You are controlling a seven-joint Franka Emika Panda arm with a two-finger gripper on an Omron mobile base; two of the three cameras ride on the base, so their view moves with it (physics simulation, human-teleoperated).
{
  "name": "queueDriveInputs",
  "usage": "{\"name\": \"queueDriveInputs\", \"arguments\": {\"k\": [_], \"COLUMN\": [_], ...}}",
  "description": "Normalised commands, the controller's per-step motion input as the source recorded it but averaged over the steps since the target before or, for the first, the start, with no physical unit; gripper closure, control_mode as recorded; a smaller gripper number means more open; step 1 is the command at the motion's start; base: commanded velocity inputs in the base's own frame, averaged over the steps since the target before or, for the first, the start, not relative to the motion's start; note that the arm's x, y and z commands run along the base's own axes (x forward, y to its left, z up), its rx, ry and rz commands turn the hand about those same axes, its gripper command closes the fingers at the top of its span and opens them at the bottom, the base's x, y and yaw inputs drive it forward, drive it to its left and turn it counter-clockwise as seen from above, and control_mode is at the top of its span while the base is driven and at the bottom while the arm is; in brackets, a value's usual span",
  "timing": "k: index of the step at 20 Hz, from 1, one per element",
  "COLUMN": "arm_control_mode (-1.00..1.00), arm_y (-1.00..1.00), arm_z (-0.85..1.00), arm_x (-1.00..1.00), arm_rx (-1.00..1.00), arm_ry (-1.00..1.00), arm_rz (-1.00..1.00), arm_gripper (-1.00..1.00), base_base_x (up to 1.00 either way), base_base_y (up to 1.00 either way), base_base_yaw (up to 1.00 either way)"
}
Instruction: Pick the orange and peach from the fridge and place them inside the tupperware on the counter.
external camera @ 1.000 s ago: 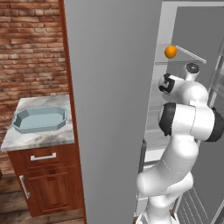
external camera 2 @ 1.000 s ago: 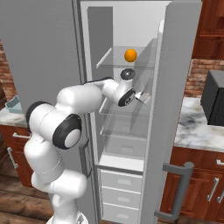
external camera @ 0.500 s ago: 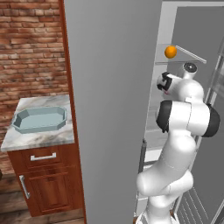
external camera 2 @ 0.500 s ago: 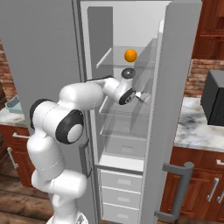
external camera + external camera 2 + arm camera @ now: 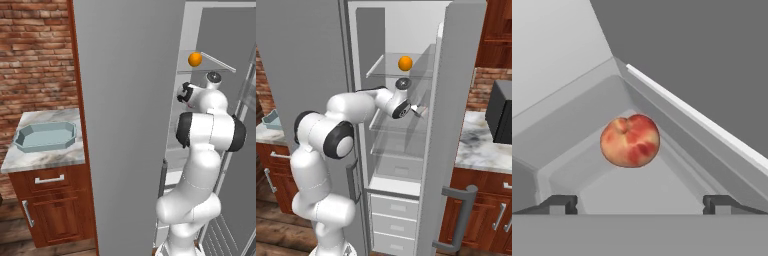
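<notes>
The round reddish-pink peach (image 5: 630, 141) with its paler patch lies ahead of the two-finger claw (image 5: 639, 204), on a clear glass shelf in the white interior of the tall grey fridge (image 5: 406, 150); the claw's dark tips are spread wide, well apart on either side of the fruit and touching nothing. The likely trouble is the peach rolling: if one tip meets it first it could slide toward the back corner, or a shallow pinch could squeeze it out. The small bright orange ball (image 5: 405, 63) sits on the shelf above, and that glass edge hangs close over the wrist. The wide grey fridge door (image 5: 453, 125) stands open beside the arm, on the far side from the shallow pale blue-grey octagonal tupperware (image 5: 46, 136) on the white-grey marble counter (image 5: 45, 159).
</notes>
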Motion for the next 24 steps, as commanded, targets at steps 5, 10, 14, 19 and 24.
{"name": "queueDriveInputs", "arguments": {"k": [5, 10, 14, 19, 24], "arm_control_mode": [-1.0, -1.0, -1.0, -1.0, -1.0], "arm_y": [0.0, -0.09, -0.13, -0.15, -0.13], "arm_z": [-0.09, -0.15, -0.21, -0.19, -0.08], "arm_x": [0.23, 0.21, 0.17, 0.16, 0.21], "arm_rx": [0.0, 0.0, 0.0, 0.0, 0.01], "arm_ry": [0.0, 0.0, 0.0, 0.0, 0.0], "arm_rz": [0.0, 0.03, 0.03, 0.03, 0.01], "arm_gripper": [-1.0, -1.0, -1.0, -1.0, -1.0], "base_base_x": [0.0, 0.0, 0.0, 0.0, 0.0], "base_base_y": [0.0, 0.0, 0.0, 0.0, 0.0], "base_base_yaw": [0.0, 0.0, 0.0, 0.0, 0.0]}}
